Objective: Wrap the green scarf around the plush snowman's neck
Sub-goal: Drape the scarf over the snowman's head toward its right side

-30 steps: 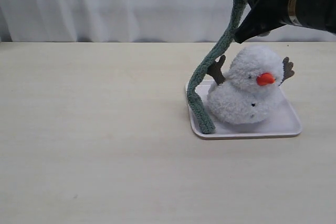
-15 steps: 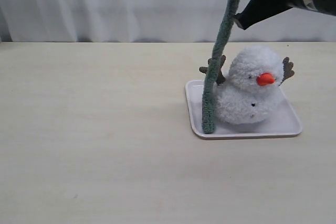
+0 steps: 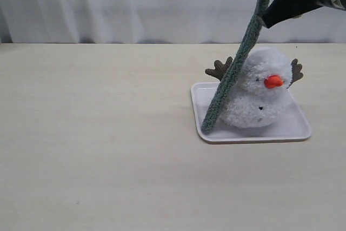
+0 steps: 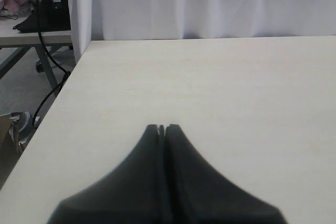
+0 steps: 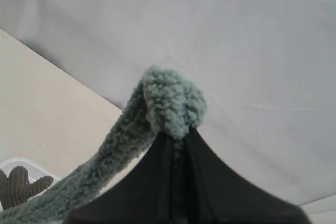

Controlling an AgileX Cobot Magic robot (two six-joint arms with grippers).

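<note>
Green scarf [image 3: 239,60]: hangs in one long slant from the right hand [image 5: 176,135], which is high over the back right of the scene. The right wrist view shows its fingers pressed together, with the bunched end of the scarf pinched between the tips. The free end reaches down to the left front rim of the white tray [image 3: 294,128]. I cannot tell whether it touches the rim or hangs just clear.

Plush snowman [image 3: 254,98]: sits in the tray, orange nose toward the right of the exterior view. Neck is bare, no wrap begun.

Change over the last second:
- Right hand has risen and gone right, nearly out of the top of the exterior view.
- The green scarf was slack, its lower part bent and lying on the tray edge. Now it is drawn out almost straight.
- Its line has swung in. It now crosses in front of the snowman's near twig arm and lies against the side of the head.

Left hand [image 4: 161,128]: fingers closed on nothing, low over bare tabletop [image 3: 108,133], well apart from the tray.

Reading: the lift looks finished and the scarf is free to be carried. It lies against the head, above the neck groove, so the strip probably needs to drop and pass behind the snowman. With only one end held, the free end may drag, or the light toy may tip.
</note>
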